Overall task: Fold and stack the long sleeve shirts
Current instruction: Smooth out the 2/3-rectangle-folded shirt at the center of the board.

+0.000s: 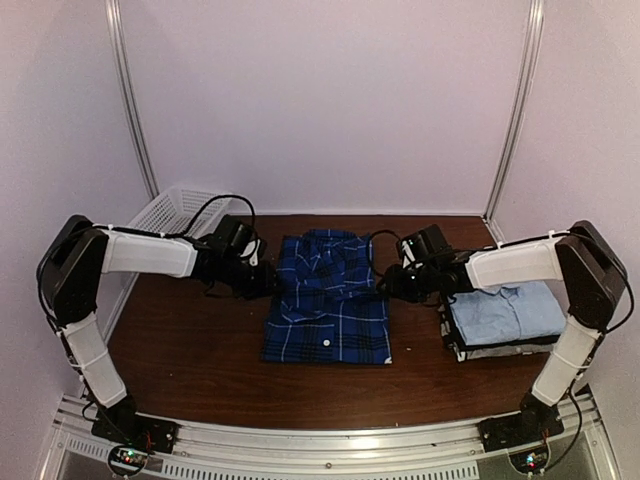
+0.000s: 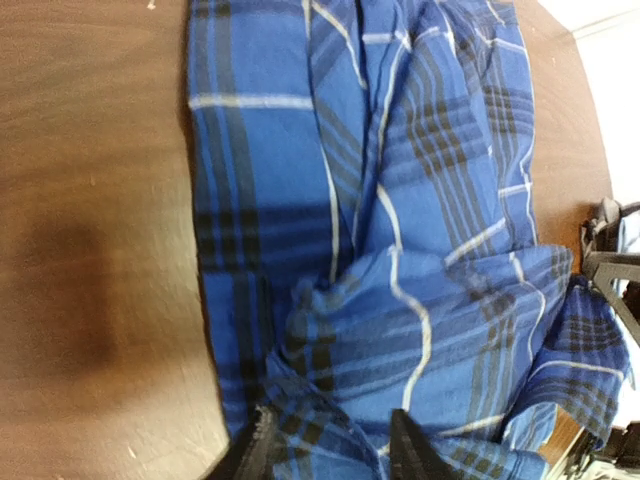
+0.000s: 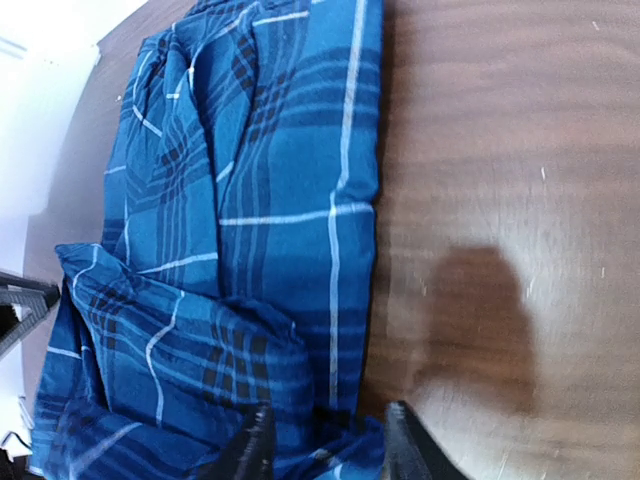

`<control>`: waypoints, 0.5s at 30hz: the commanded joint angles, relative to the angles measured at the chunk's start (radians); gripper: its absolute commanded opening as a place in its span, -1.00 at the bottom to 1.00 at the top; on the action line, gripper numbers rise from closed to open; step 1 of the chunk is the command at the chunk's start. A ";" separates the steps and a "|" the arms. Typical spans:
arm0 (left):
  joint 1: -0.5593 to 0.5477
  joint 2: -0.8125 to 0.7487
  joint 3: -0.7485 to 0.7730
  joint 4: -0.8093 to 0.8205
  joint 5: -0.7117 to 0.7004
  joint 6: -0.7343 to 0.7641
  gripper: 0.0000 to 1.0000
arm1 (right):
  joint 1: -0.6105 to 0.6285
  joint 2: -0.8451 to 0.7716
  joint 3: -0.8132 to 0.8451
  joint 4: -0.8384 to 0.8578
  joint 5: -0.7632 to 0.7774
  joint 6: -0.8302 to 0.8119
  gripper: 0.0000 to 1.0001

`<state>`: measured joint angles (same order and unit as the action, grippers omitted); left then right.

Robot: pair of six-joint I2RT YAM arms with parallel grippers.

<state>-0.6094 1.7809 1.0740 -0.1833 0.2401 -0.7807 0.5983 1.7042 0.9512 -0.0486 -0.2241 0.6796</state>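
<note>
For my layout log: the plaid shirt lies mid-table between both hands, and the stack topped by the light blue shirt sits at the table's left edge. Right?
Wrong side: the top external view shows the stack topped by the light blue shirt at the right edge of the table. The plaid shirt does lie mid-table between the left hand and right hand.

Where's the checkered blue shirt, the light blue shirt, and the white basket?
plaid shirt [image 1: 328, 305]: top view, its middle.
light blue shirt [image 1: 512, 308]: top view, its top face.
basket [image 1: 168, 210]: top view, lattice wall.

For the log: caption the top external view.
Left gripper and right gripper flank the plaid shirt mid-table; folded shirt stack at right.
</note>
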 commanded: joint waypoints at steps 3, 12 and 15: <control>0.041 0.019 0.088 0.062 0.075 0.005 0.18 | -0.017 0.005 0.080 -0.020 0.007 -0.055 0.08; 0.055 -0.085 0.041 0.047 0.052 0.010 0.29 | 0.011 -0.152 0.021 -0.065 0.072 -0.121 0.20; 0.053 -0.155 -0.026 0.047 0.037 0.000 0.27 | 0.057 -0.188 -0.007 -0.064 0.071 -0.128 0.10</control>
<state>-0.5617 1.7260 1.1118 -0.1570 0.2893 -0.7795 0.6029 1.5673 0.9825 -0.0967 -0.1814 0.5827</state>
